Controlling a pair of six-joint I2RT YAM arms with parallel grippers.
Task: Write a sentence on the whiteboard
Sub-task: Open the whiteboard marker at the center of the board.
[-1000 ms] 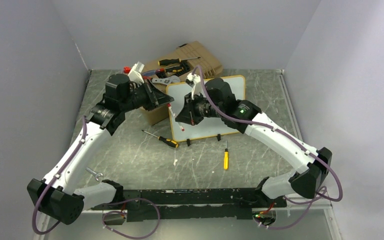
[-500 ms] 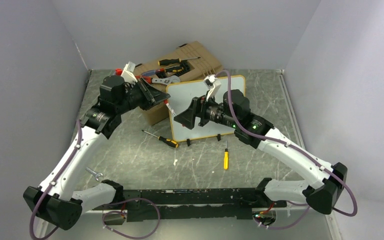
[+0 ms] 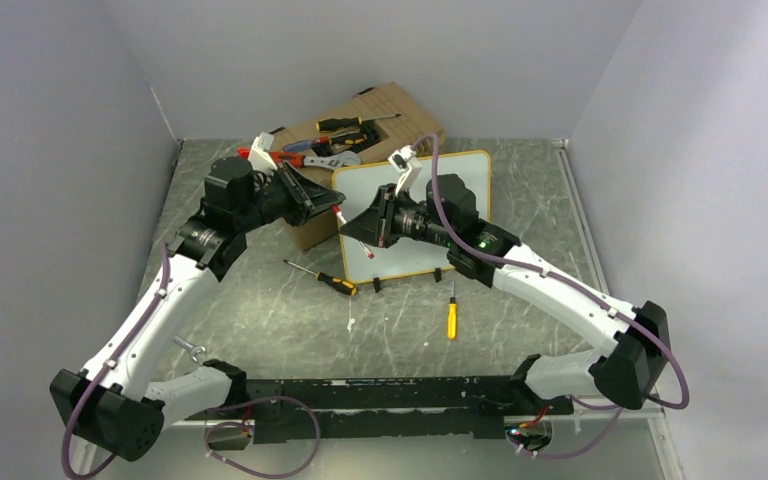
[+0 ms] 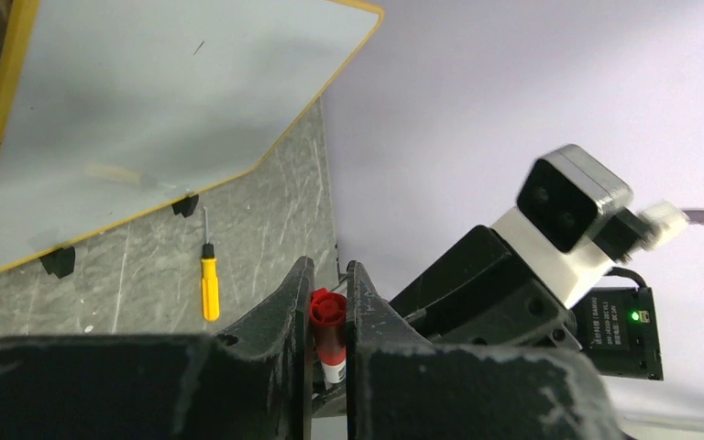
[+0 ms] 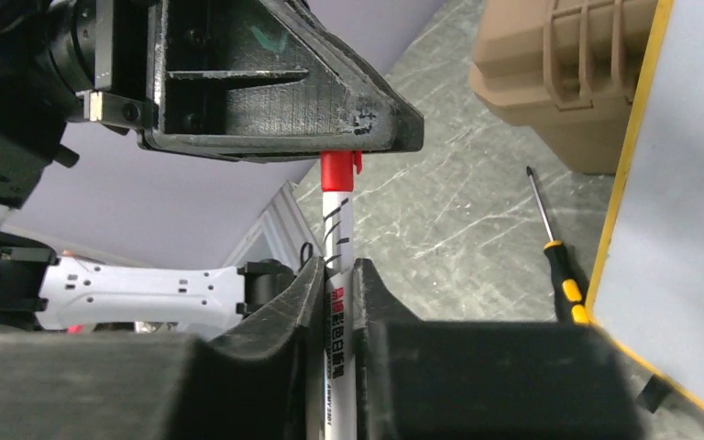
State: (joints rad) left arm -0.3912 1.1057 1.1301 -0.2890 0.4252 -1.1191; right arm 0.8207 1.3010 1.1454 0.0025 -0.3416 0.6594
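- Left wrist view: the left gripper pinches the marker by its red cap.
- The right gripper is pressed onto the marker's white body, just below the cap.
- Both meet by the left edge of the whiteboard.
- The board sits on the table, with the tan toolbox at its far left.
- A yellow screwdriver lies near its near edge.

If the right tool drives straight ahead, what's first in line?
The left tool, facing the right tool head-on; both grip one marker, so the gap looks short.
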